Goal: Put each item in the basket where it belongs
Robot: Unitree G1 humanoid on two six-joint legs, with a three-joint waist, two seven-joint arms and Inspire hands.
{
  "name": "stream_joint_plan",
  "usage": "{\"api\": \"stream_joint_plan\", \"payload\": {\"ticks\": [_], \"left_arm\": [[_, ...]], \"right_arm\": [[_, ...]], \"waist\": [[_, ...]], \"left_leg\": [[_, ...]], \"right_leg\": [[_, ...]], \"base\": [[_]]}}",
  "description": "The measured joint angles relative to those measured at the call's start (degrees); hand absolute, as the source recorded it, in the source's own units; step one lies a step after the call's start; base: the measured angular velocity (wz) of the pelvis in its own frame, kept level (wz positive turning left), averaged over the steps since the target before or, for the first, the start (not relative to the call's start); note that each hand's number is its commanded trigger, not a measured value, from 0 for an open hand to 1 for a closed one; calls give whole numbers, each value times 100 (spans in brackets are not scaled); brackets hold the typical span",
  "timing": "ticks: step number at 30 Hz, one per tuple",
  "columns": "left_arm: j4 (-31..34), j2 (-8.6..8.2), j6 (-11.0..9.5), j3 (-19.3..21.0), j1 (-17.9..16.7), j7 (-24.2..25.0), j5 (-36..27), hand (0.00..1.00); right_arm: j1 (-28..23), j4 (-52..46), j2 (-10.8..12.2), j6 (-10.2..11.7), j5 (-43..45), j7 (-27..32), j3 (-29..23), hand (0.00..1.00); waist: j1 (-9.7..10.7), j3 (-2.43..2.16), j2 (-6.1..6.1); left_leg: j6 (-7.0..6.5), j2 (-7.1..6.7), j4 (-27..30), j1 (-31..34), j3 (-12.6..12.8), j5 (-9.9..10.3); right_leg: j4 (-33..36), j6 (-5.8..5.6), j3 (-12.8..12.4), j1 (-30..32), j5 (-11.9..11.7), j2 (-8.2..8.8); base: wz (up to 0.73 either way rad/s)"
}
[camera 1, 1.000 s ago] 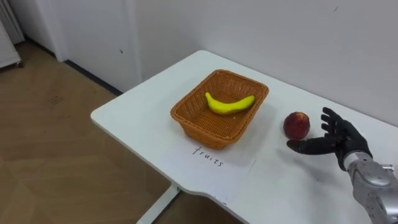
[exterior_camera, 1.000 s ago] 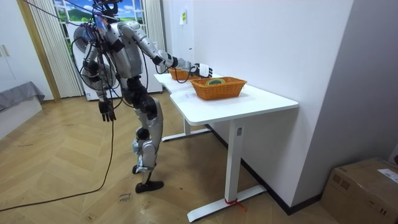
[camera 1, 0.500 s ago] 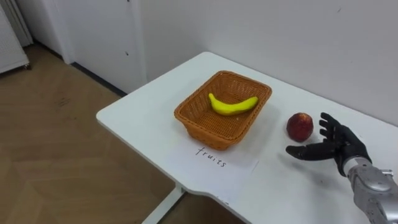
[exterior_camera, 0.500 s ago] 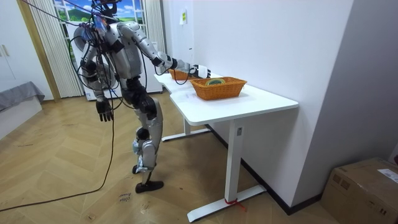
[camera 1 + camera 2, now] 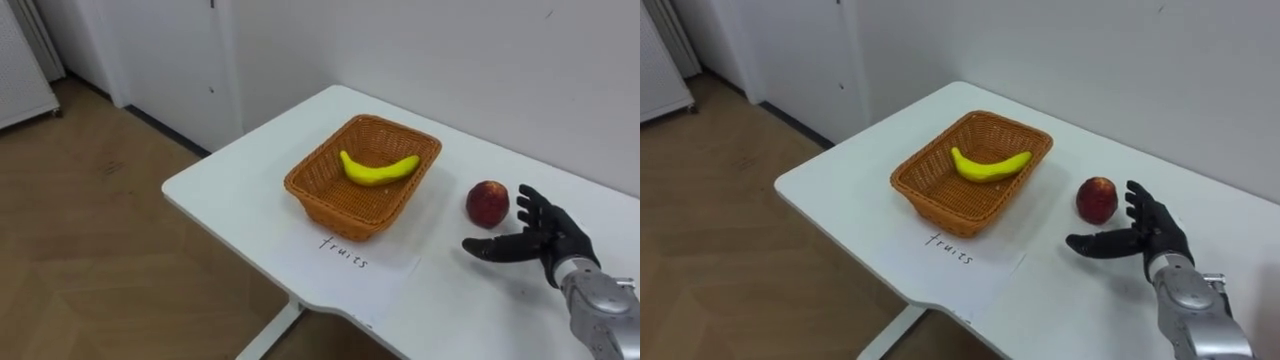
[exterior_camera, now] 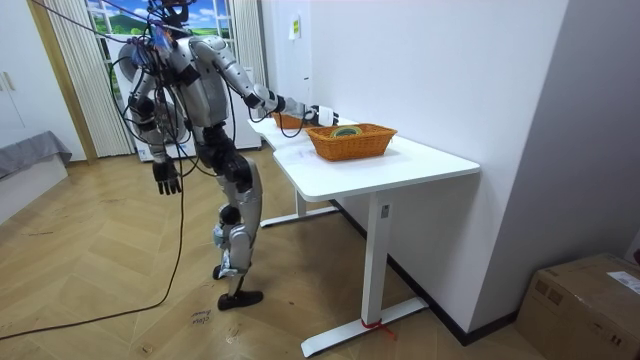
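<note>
Left eye view: right hand low over the white table, fingers spread and straight, thumb pointing toward the basket; it holds nothing. The red fruit sits on the table just beyond the thumb, near the fingertips, apart from them. It lies between hand and basket. A banana is already in the basket.

Room view: robot stands at the table's long side, right arm stretched over it. Left hand hangs loose at its side, well off the table, so the right is far nearer. A second basket sits further along.

Right eye view: same layout. The fruit is round, no long axis to line up. Judgement: a short reach forward and left should close on it.
</note>
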State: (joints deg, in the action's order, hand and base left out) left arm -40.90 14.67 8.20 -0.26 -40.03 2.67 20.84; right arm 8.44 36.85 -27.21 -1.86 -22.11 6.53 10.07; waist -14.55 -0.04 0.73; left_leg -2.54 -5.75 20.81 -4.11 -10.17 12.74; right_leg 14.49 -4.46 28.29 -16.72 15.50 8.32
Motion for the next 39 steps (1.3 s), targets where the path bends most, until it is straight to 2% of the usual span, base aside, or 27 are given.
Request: {"api": "stream_joint_plan", "payload": {"ticks": [2, 5, 8, 11, 14, 16, 18, 19, 20, 22, 23, 25, 27, 29, 32, 35, 37, 39], "left_arm": [[37, 4, -12, -1, -2, -2, 2, 0], [48, 27, -32, -1, -4, 2, 2, 0], [73, 94, -124, -1, 42, 15, -5, 0], [140, 158, -131, -4, 44, 30, -12, 0], [156, 251, -140, -5, 149, 30, -96, 0], [146, 272, -174, -2, 194, 8, -271, 0], [154, 323, -201, -7, 330, 10, -399, 0], [152, 404, -210, -37, 458, 10, -519, 0], [145, 480, -238, -44, 619, 3, -568, 0], [131, 570, -305, -99, 816, -46, -599, 0], [129, 662, -342, -222, 954, -83, -733, 0], [129, 671, -358, -236, 1191, -118, -782, 0], [118, 702, -395, -336, 1428, -232, -878, 0], [114, 808, -468, -545, 1640, -361, -1141, 0], [105, 832, -477, -740, 1859, -448, -1325, 0], [79, 825, -487, -779, 1973, -483, -1402, 0], [27, 823, -470, -798, 2059, -484, -1444, 0], [29, 823, -467, -818, 2092, -486, -1446, 0]], "right_arm": [[0, 60, 0, 0, 2, 59, 1, 0], [1, 96, 1, 1, -15, 109, 0, 0], [2, 198, 1, 4, -17, 141, 2, 0], [22, 242, 1, 67, -16, 157, 1, 0], [207, 383, -3, 72, -123, 161, 2, 0], [533, 741, -3, 100, -274, 217, 61, 0], [842, 1023, -4, 136, -403, 223, 179, 0], [1090, 1224, -6, 175, -466, 276, 239, 0], [1386, 1437, -8, 179, -453, 279, 245, 0], [1773, 1691, -8, 182, -480, 284, 263, 0], [1944, 1774, -25, 194, -561, 317, 264, 0], [2267, 1969, -28, 276, -788, 445, 272, 0], [2550, 2150, -32, 373, -1029, 566, 314, 0], [2720, 2214, -46, 484, -1106, 710, 505, 0], [2894, 2237, -87, 561, -1113, 782, 573, 0], [3082, 2238, -112, 565, -1103, 821, 571, 0], [3195, 2229, -139, 566, -1114, 831, 572, 0], [3268, 2230, -164, 569, -1132, 828, 579, 0]], "waist": [[-17, -21, 36], [-27, -14, 75], [-29, -9, 79], [-37, -7, 70], [-126, 2, 84], [-238, 26, 109], [-263, 66, 116], [-279, 96, 170], [-301, 145, 238], [-322, 179, 264], [-309, 172, 291], [-349, 159, 326], [-362, 189, 315], [-389, 213, 328], [-406, 231, 361], [-456, 267, 414], [-458, 271, 429], [-452, 292, 401]], "left_leg": [[0, -5, 1, 25, 3, -1], [0, -5, 11, 52, 22, -1], [-3, 14, 123, 188, 99, 19], [-6, 40, 192, 319, 158, 22], [-6, 60, 284, 531, 175, 20], [-1, 99, 337, 663, 214, 22], [22, 139, 450, 886, 174, 21], [56, 155, 493, 1086, 141, -6], [81, 192, 523, 1290, 139, -30], [112, 244, 671, 1604, 84, -45], [127, 253, 716, 1810, 56, -64], [144, 263, 740, 2063, 58, -115], [150, 284, 744, 2227, 65, -163], [175, 311, 750, 2376, 80, -183], [210, 342, 803, 2620, 83, -205], [222, 407, 874, 2837, 192, -207], [238, 418, 913, 2989, 207, -219], [243, 419, 958, 3062, 215, -223]], "right_leg": [[60, -3, -1, 47, 24, 24], [88, -1, -9, 93, 24, 30], [117, 5, 15, 167, 28, 21], [147, 8, 12, 271, 27, 11], [260, 30, -8, 490, 38, 13], [316, 49, -83, 645, 34, -11], [329, 105, -71, 813, 3, -66], [393, 134, -53, 1006, 1, -79], [444, 179, -58, 1219, -10, -106], [453, 246, -29, 1484, -59, -194], [501, 264, 4, 1678, -70, -201], [625, 297, -15, 1950, -84, -188], [652, 332, -9, 2142, -107, -190], [691, 362, -74, 2342, -119, -211], [792, 413, -129, 2590, -117, -226], [969, 475, -229, 2888, -87, -223], [1066, 499, -275, 3076, -72, -216], [1150, 518, -292, 3169, -60, -200]], "base": [[0], [-1], [5], [3], [-1], [-9], [4], [9], [6], [4], [5], [-3], [-6], [-12], [-10], [-16], [-14], [-4]]}}
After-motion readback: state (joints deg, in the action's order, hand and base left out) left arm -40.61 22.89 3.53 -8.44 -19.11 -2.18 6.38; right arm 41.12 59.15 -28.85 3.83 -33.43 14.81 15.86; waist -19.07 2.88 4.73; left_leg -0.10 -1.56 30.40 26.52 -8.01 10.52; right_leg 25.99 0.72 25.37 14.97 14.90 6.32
